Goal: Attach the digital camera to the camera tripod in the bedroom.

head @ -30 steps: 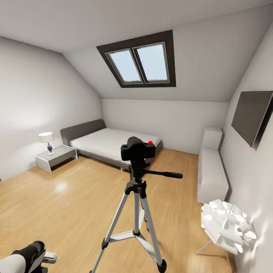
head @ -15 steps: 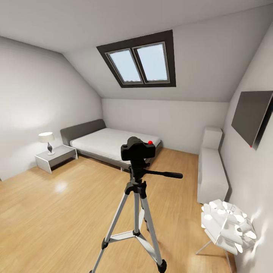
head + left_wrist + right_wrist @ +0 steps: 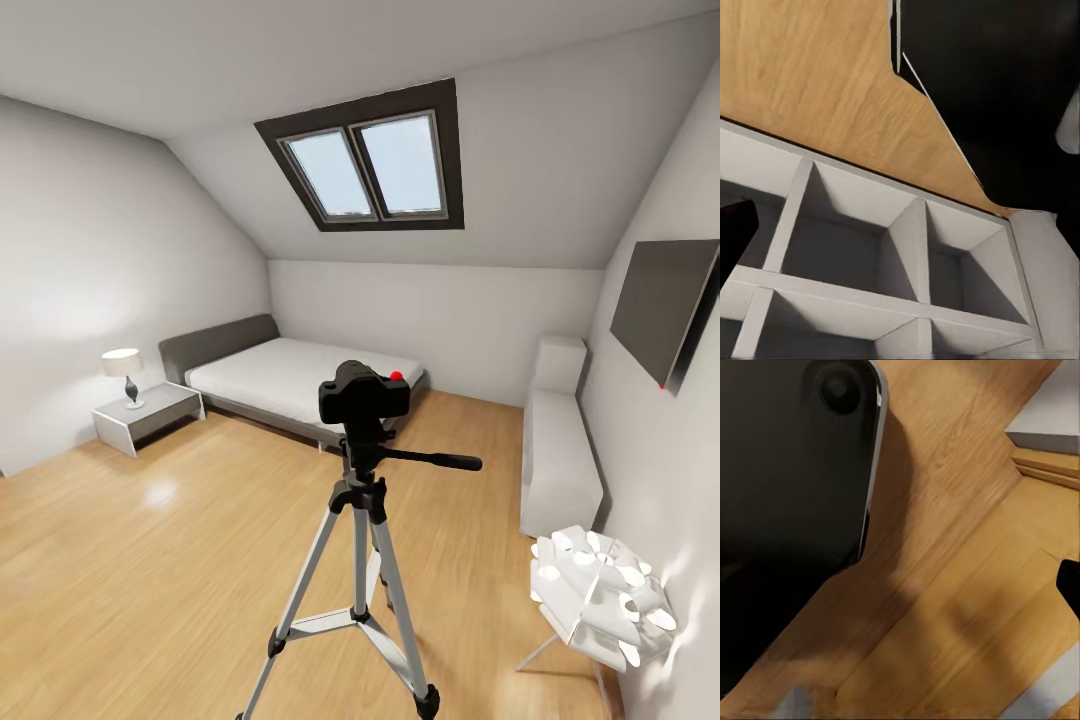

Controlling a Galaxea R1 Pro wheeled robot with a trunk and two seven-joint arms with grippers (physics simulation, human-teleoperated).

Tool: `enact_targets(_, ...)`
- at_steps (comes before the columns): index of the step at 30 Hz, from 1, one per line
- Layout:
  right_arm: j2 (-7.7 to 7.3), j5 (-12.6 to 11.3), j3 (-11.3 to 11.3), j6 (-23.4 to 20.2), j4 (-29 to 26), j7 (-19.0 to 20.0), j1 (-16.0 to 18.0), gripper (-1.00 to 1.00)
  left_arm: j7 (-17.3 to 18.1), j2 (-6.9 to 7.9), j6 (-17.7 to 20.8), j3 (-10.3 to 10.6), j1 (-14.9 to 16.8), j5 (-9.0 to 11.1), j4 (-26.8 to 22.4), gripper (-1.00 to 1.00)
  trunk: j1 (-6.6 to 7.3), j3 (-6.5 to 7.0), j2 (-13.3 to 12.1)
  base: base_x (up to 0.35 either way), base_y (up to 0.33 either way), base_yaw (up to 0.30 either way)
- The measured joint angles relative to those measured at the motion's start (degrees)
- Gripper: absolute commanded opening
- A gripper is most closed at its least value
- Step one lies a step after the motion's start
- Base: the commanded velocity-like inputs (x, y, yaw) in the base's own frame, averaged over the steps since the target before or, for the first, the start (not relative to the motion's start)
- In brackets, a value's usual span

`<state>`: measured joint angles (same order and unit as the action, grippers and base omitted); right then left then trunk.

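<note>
The digital camera [image 3: 363, 394], a small black box with a red button [image 3: 397, 376] on top, sits upright on the head of the camera tripod [image 3: 360, 540]. The tripod stands on the light wood floor at the middle of the head view. Its silver legs are spread and its black pan handle [image 3: 440, 461] points right. Around it is the bedroom, with a sloped ceiling and a dark-framed double skylight [image 3: 370, 165]. No arm touches the camera or the tripod.
A grey-framed white bed [image 3: 300, 375] stands at the back, a nightstand [image 3: 150, 412] with a lamp [image 3: 123, 365] at the left. A white bench [image 3: 557, 460] and a perforated lamp [image 3: 598, 590] line the right wall. The white cubby shelf [image 3: 870, 255] is in the left wrist view.
One second ago the left arm's gripper showed at the lower-left corner of the head view; it has since dropped out of the picture. Camera and tripod have not moved.
</note>
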<state>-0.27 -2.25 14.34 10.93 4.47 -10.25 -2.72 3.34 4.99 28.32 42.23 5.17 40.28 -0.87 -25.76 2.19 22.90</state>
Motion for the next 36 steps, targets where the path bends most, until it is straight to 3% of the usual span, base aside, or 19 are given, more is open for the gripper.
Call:
enact_targets(7,0.13,0.0,-2.7,-0.7,0.0,0.0,-1.5,1.00,-0.7,-2.74,-1.5,0.0,-5.0,0.3,0.0,1.00,0.00,0.01,0.0,0.000,0.000,0.000)
enact_targets(11,0.22,0.0,-3.3,-0.6,-0.1,0.0,-2.0,1.00,-3.3,-3.54,-2.8,0.0,-7.3,0.1,0.0,1.00,0.00,-0.01,0.0,0.000,0.000,0.000)
enact_targets(16,0.26,0.0,-3.6,-0.4,-0.2,0.0,-2.1,1.00,-6.7,-3.86,-7.4,-0.3,-8.2,-0.1,-0.1,1.00,-0.01,-0.01,0.0,0.000,0.000,0.000)
enact_targets(21,0.19,0.1,-3.5,-0.2,-0.4,0.0,-2.2,1.00,-7.9,-3.95,-10.9,-1.7,-8.5,-0.1,-0.3,1.00,-0.01,0.00,0.0,0.000,0.000,0.000)
enact_targets(36,-0.18,0.2,-3.4,0.0,-1.0,-0.1,-2.2,1.00,-8.2,-3.93,-12.4,-2.9,-8.6,-0.2,-0.5,1.00,-0.01,0.00,0.0,0.000,0.000,0.000)
